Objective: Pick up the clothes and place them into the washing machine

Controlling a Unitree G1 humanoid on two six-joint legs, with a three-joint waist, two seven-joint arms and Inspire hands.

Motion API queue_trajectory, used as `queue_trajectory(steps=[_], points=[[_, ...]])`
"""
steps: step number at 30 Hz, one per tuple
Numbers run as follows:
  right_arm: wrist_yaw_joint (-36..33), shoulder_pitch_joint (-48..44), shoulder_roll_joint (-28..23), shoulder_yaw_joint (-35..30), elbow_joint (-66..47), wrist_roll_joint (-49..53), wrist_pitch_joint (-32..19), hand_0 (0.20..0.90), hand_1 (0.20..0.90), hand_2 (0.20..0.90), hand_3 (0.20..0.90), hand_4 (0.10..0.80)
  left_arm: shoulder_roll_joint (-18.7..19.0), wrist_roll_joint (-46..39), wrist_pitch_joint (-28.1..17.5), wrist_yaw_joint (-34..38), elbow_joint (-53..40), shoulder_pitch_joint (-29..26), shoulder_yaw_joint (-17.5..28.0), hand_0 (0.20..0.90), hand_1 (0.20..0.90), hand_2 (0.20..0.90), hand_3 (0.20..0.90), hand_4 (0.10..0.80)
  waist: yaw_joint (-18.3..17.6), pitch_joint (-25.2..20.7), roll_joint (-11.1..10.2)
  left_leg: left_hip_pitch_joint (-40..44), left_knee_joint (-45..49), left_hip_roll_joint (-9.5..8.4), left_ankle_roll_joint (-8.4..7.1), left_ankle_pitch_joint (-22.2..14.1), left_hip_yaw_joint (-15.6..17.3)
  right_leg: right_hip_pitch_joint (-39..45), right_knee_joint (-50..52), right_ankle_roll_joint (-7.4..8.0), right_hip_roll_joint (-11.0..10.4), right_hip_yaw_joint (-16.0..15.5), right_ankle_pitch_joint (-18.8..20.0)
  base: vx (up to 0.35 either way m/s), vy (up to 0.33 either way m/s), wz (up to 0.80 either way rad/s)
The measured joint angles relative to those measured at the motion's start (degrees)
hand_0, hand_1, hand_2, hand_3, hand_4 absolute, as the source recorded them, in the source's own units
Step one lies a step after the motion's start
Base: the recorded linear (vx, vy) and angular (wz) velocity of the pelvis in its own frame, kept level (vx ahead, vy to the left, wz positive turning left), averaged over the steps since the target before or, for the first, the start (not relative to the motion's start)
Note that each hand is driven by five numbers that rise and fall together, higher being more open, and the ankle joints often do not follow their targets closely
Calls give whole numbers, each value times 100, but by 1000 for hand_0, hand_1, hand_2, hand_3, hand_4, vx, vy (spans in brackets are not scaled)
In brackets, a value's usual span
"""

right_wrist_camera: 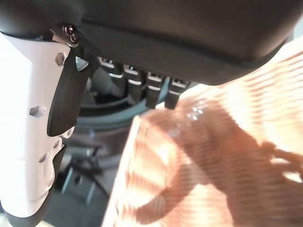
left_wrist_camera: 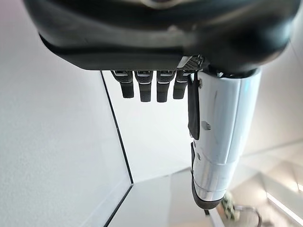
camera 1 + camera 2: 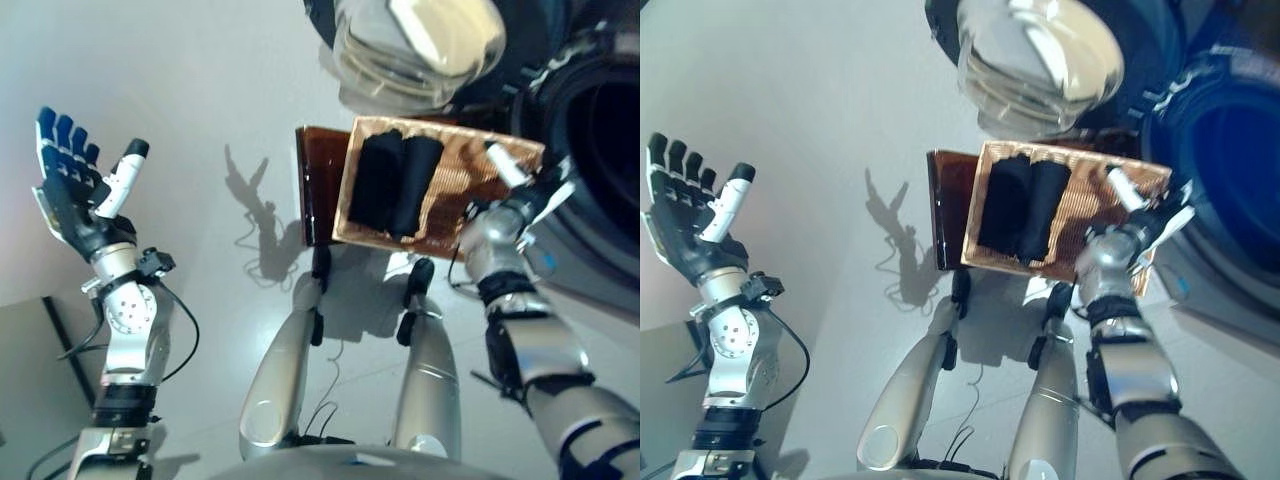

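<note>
On a dark red-brown stand we saw a woven basket (image 3: 470, 180) beside the washing machine (image 3: 600, 150), whose glass door (image 3: 420, 40) stood open. The head views showed two dark rolled clothes (image 3: 395, 185) lying in the basket; the right wrist view showed only weave. The left hand (image 3: 70, 190) was raised, fingers straight and empty. The right hand (image 3: 525, 185) reached over the basket's rim, seemingly open, fingers extended.

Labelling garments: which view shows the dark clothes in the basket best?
Left eye view: both dark clothes lie rolled side by side in the woven basket, unobstructed. Right eye view shows the same. Right wrist view shows only basket weave; left wrist view shows neither.
</note>
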Motion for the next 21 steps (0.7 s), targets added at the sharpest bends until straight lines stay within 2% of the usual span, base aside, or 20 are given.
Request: queue_trajectory(steps=[4, 8, 12, 16, 21], points=[[181, 741, 330, 22, 101, -12, -43, 900, 900, 900, 900, 800, -151, -3, 14, -108, 300, 7, -10, 900, 900, 900, 900, 800, 15, -111, -261, 468, -44, 13, 33, -91, -57, 722, -492, 61, 29, -145, 138, 97, 34, 0], [390, 990, 559, 234, 585, -50, 60, 900, 900, 900, 900, 800, -120, 1, 21, -188, 329, 201, -4, 900, 900, 900, 900, 800, 31, -453, -624, 748, -324, 2, 34, -78, -102, 1173, -1086, 114, 44, -238, 341, 44, 48, 2], [535, 861, 598, 359, 975, -91, 105, 900, 900, 900, 900, 800, -69, 27, 42, -279, 328, 271, -2, 900, 900, 900, 900, 800, 126, -505, -681, 792, -374, -45, 37, -77, -131, 1340, -1323, 130, 5, -361, 429, 11, 40, 8], [628, 714, 637, 445, 1388, -153, 323, 900, 900, 900, 900, 800, -21, 55, 50, -365, 324, 275, -6, 900, 900, 900, 900, 800, 307, -518, -680, 726, -387, -37, 39, -70, -265, 1402, -1388, 139, 22, -515, 421, 41, 17, 18], [624, 381, 658, 444, 1714, -162, 345, 900, 900, 900, 900, 800, 42, 68, 52, -359, 323, 167, -13, 900, 900, 900, 900, 800, 422, -520, -683, 442, -278, -55, 39, -67, -449, 1300, -1390, 137, 28, -688, 412, 66, 16, 21]])
